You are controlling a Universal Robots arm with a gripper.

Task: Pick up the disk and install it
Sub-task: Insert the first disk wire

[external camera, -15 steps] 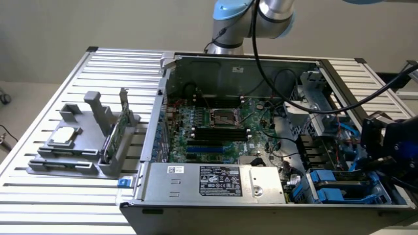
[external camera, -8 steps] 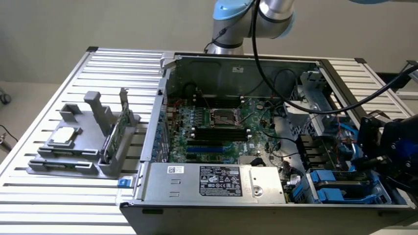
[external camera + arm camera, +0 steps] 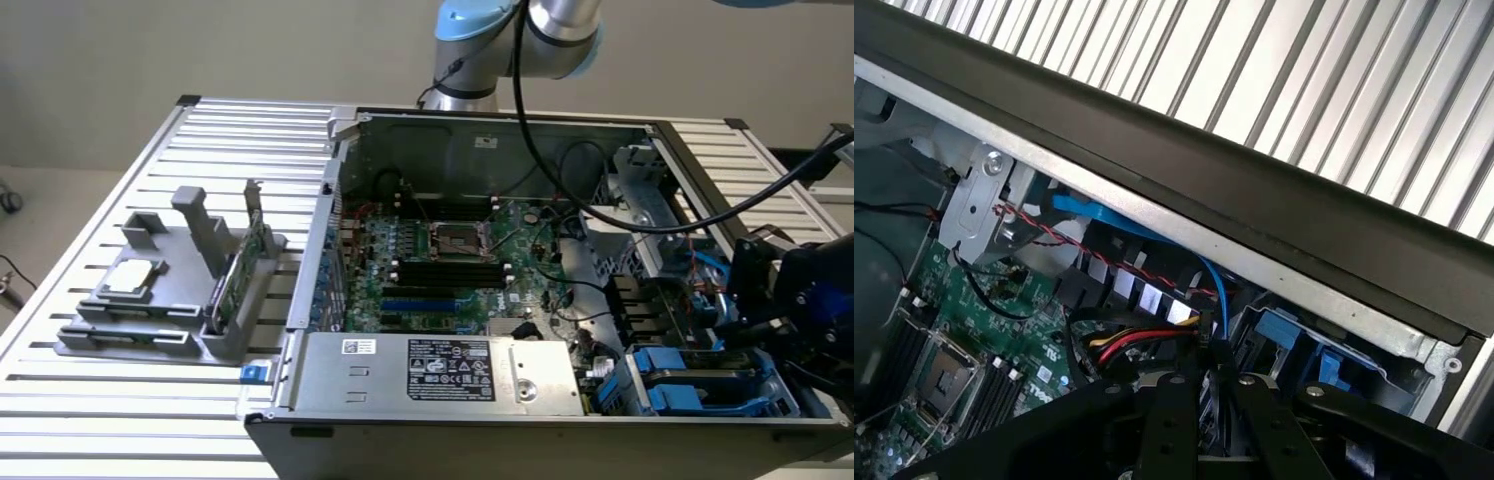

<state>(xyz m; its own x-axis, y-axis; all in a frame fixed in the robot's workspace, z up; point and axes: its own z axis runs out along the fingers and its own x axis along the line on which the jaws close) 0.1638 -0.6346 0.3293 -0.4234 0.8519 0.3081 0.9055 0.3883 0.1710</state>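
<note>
In the exterior view, one open computer case (image 3: 534,130) lies on a slatted metal table (image 3: 120,420). It shows one motherboard (image 3: 441,270) with a single CPU socket (image 3: 455,240) and one labelled power supply (image 3: 441,370). The disk (image 3: 667,368) sits down in the drive bay at the case's near corner on the exterior view's right. It shows mostly as its blue bracket, and the metal face is largely hidden by shadow and bay walls. The gripper (image 3: 801,300) hangs just above that bay as a dark mass cut off by the frame edge, its tips hard to make out. Well apart, on the exterior view's left, one grey fixture (image 3: 147,330) holds two parts: a small silver chip (image 3: 130,277) and a green circuit card (image 3: 238,270) standing on edge. In the wrist view, two dark fingers (image 3: 1169,420) are drawn nearly together with something most likely clamped between them. They point at a bundle of yellow, red and black cables (image 3: 1134,345) beside one blue cable (image 3: 1219,290). Two blue plastic pieces (image 3: 1284,328) lie under the case rim (image 3: 1204,190), and I cannot tell whether they belong to the disk.
</note>
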